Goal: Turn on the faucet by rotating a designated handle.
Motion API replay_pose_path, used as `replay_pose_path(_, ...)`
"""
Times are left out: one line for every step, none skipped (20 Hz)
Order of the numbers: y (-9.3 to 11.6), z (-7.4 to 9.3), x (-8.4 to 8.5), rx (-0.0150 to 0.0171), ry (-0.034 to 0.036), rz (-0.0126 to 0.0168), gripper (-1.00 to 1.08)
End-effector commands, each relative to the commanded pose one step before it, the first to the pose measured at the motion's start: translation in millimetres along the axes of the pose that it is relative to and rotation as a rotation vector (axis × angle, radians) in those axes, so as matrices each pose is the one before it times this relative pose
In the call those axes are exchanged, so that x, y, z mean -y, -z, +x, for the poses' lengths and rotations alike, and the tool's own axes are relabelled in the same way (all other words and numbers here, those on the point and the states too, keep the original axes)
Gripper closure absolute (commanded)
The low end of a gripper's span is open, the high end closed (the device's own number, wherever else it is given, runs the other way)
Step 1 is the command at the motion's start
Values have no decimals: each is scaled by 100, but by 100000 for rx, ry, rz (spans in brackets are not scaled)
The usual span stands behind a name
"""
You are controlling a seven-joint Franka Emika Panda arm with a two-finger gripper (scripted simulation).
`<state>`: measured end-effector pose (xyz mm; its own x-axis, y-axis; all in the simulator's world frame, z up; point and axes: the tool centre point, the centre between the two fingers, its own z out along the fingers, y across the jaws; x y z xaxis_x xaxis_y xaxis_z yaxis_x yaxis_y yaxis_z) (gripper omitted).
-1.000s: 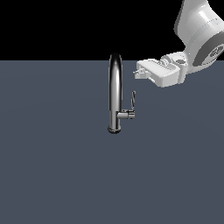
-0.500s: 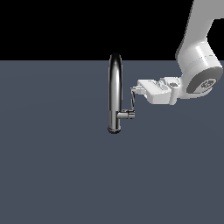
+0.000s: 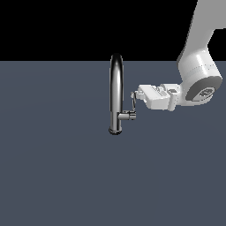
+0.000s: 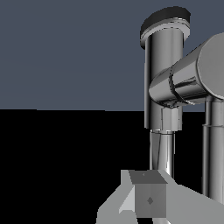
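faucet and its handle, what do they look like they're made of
The faucet looks like polished chrome-like metal: bright streaks and dark reflections run along its tube. The handle shows the same shiny grey finish, so probably the same metal. As a simulator render, only the look can be judged.

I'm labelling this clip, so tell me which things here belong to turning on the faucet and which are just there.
Part of the job:
- faucet
- handle on its side stub
- hand, at the handle's upper end

Just there:
- grey floor
- nothing else visible
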<state>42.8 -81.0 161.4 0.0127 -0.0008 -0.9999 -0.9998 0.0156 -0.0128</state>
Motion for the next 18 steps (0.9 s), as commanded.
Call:
replay_pose_path(0,-4,0,14,8,5,108)
replay_pose_path(-4,-32,-261,0,0,0,108)
replay_pose_path(-4,-33,-264,0,0,0,108)
replay_pose_path(-4,-33,-266,0,0,0,108)
replay_pose_path(-4,-33,-269,0,0,0,108)
replay_pose_path(-4,-34,-272,0,0,0,108)
replay_pose_path(-3,-34,-274,0,0,0,108)
replay_pose_path(-3,-34,-277,0,0,0,108)
replay_pose_path(-3,-35,-279,0,0,0,108)
replay_pose_path(-3,-35,-282,0,0,0,108)
replay_pose_path(-3,-35,-284,0,0,0,108)
replay_pose_path(-3,-35,-287,0,0,0,108)
replay_pose_path(-3,-36,-289,0,0,0,108)
replay_pose_path(-3,-36,-292,0,0,0,108)
replay_pose_path(-3,-36,-294,0,0,0,108)
replay_pose_path(-3,-37,-297,0,0,0,108)
replay_pose_path(27,-50,-306,49,29,39,108)
replay_pose_path(-2,-37,-301,0,0,0,108)
